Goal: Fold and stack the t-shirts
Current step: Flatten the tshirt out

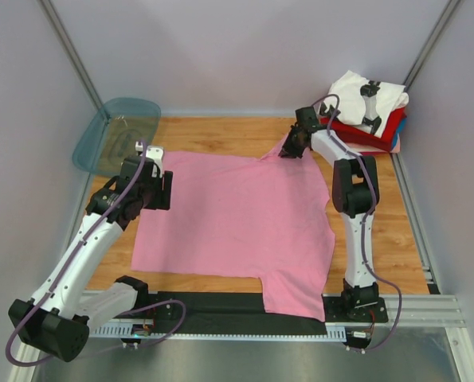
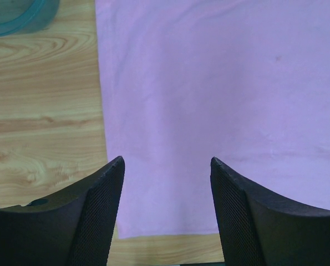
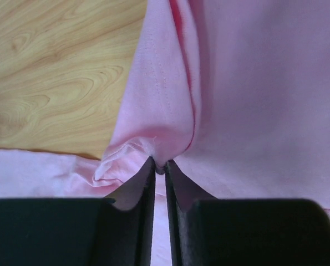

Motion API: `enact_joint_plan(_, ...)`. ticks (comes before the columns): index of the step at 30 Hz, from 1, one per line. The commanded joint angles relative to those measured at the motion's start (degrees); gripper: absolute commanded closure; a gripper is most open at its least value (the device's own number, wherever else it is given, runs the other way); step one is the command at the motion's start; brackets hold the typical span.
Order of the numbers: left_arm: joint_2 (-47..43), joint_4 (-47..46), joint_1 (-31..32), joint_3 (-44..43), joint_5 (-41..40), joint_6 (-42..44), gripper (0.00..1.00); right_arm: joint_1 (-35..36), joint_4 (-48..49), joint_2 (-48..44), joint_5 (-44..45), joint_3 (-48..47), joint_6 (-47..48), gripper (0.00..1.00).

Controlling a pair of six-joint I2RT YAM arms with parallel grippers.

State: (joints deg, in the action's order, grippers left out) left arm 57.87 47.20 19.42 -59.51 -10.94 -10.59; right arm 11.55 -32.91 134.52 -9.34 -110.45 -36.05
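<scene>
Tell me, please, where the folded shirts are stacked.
In the top view, the folded stack sits at the far right, beyond the right hand.

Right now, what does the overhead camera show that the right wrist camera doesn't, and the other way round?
Only the overhead view shows the whole pink t-shirt spread out, the stack of folded shirts in the far right corner, the teal tray at far left, and the left claw over the shirt's left edge. Only the right wrist view shows, close up, the right claw shut on a bunched fold of the pink cloth beside a stitched seam. Both show the pink shirt lying on the wooden table.
</scene>
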Motion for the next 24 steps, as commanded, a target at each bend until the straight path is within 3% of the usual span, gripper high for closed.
enact_joint_plan(1, -0.74, -1.94, -0.08, 0.27, 0.48, 0.31, 0.30, 0.23, 1.09, 1.01, 0.29, -3.18, -0.25, 0.88)
enact_joint_plan(3, -0.48, -1.94, -0.08, 0.27, 0.57, 0.31, 0.30, 0.31, 0.65, 1.36, -0.06, -4.15, 0.02, 1.00)
enact_joint_plan(10, -0.12, -1.94, -0.26, 0.36, 0.66, 0.31, 0.30, 1.54, -0.23, 4.69, -1.99, -13.10, 1.25, 1.00)
enact_joint_plan(17, 0.49, -2.02, -1.14, 0.18, 2.06, 0.31, 0.31, 2.51, 3.63, 13.74, -6.47, -24.62, 0.20, 0.97)
enact_joint_plan(21, 0.93, -2.11, -1.31, 0.18, 1.98, 0.39, 0.32, 2.51, 6.97, 17.53, -7.62, -28.67, -1.30, 0.51)
enact_joint_plan(24, 1.19, -2.11, -1.49, 0.27, 1.89, 0.39, 0.32, 2.42, 11.02, 18.06, -8.94, -29.29, -1.56, 0.22)
